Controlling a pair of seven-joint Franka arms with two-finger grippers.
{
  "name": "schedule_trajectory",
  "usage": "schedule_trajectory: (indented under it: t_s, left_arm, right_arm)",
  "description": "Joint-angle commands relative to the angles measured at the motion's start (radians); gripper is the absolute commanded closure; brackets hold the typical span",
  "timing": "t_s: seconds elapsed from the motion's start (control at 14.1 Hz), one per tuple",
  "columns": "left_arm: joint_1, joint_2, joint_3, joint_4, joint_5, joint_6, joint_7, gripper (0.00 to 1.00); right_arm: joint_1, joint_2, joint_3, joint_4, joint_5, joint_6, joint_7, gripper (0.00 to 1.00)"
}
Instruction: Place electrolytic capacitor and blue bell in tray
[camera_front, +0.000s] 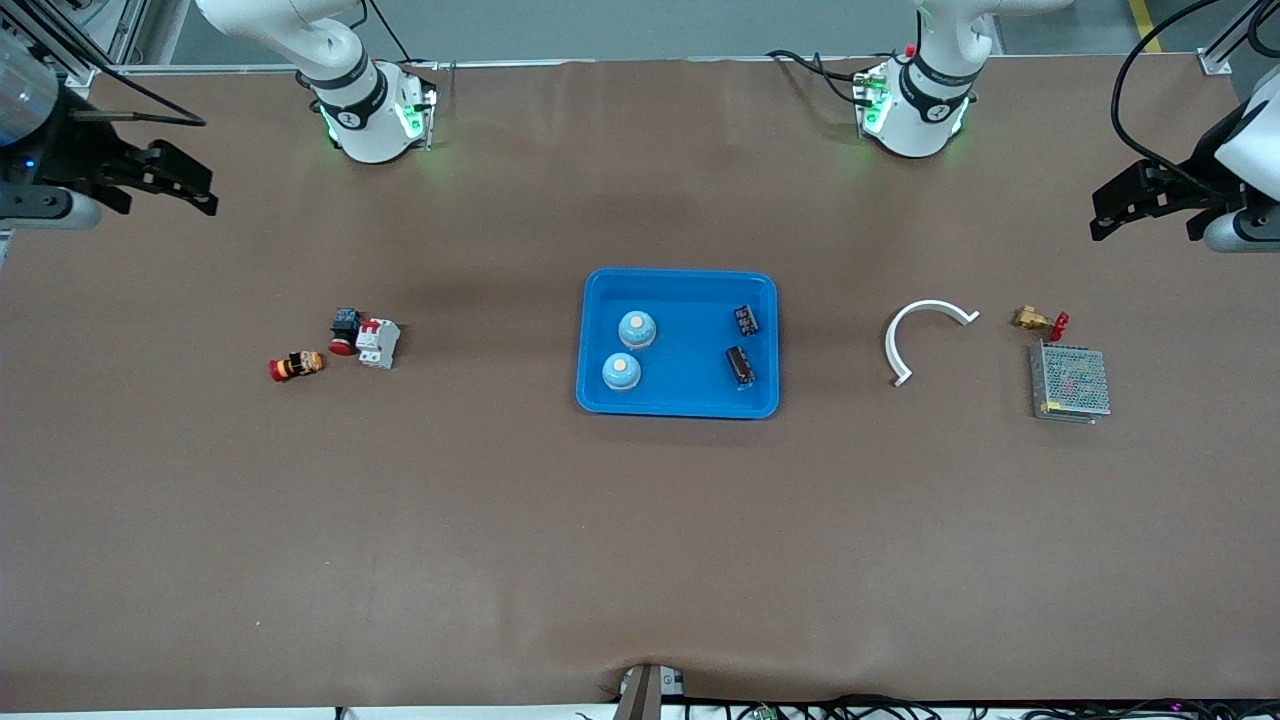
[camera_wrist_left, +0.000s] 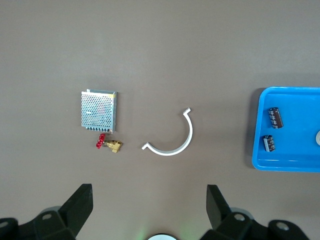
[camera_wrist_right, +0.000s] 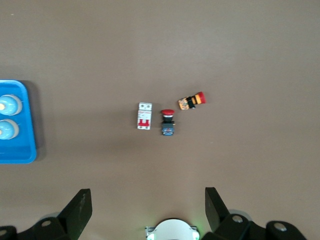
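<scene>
The blue tray (camera_front: 680, 405) sat at the centre of the tabletop (camera_front: 640, 560). Inside it, two blue bells (camera_front: 637, 328) stood dome-up along the 9 o'clock side, one nearer the front camera than the other, and two electrolytic capacitors (camera_front: 741, 363) lay on their sides along the 3 o'clock side. Each kind appeared to have been set down at the end nearest the arm that served it. Nothing of the task's kind remained outside the rim, so the job looked finished.

The left tool (camera_front: 1150, 195) hung with its fingers spread wide and empty over the left arm's end of the tabletop, and the right tool (camera_front: 165, 180) hung likewise, open and holding nothing, over the right arm's end. The left arm seemed parked, waiting; the right arm was still moving.

From the tray, at 3 o'clock lay a white curved clip (camera_front: 925, 335), then a brass valve with a red handle (camera_front: 1038, 320) and a perforated metal power supply (camera_front: 1070, 383). At 9 o'clock, well apart, lay a white circuit breaker (camera_front: 378, 342), a red-capped push button (camera_front: 345, 330) beside it, and a red-and-orange switch (camera_front: 297, 365). Wide bare tabletop lay at 6 o'clock and 12 o'clock, leaving free passage.
</scene>
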Motion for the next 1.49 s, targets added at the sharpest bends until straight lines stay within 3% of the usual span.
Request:
schedule_trajectory:
  t_s: [0.0, 0.57, 0.99, 1.42]
  left_arm:
    - [-0.002, 0.009, -0.001, 0.033, 0.000, -0.018, 0.014, 0.00]
    - [0.001, 0.009, -0.003, 0.034, 0.000, -0.018, 0.013, 0.00]
    - [0.002, 0.008, -0.023, 0.031, 0.000, -0.021, 0.017, 0.00]
    - [0.004, 0.009, -0.023, 0.034, 0.000, -0.024, 0.018, 0.00]
  right_arm:
    - [-0.041, 0.011, 0.008, 0.019, -0.015, -0.008, -0.053, 0.00]
    - [-0.059, 0.022, 0.008, 0.054, -0.018, -0.006, -0.077, 0.00]
    - [-0.164, 0.039, 0.026, 0.056, -0.004, -0.003, -0.139, 0.00]
    - [-0.222, 0.050, 0.088, 0.057, -0.009, 0.012, -0.149, 0.00]
